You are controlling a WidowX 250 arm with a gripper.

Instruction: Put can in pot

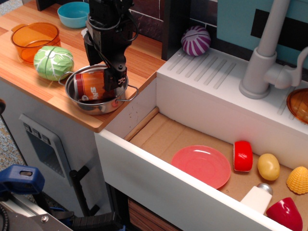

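The can (91, 85) lies inside the pot (77, 103) (upper left), gripper (107, 72) apparently released, so lifting clear comes next.

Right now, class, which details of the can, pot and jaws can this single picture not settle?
- Gripper: the dark jaws blend with the can, so open or shut is unclear.
- Can: its right end is hidden by the gripper.
- Pot: the can covers its floor, so contact is unclear.
- Orange lid: cut off by the right edge.
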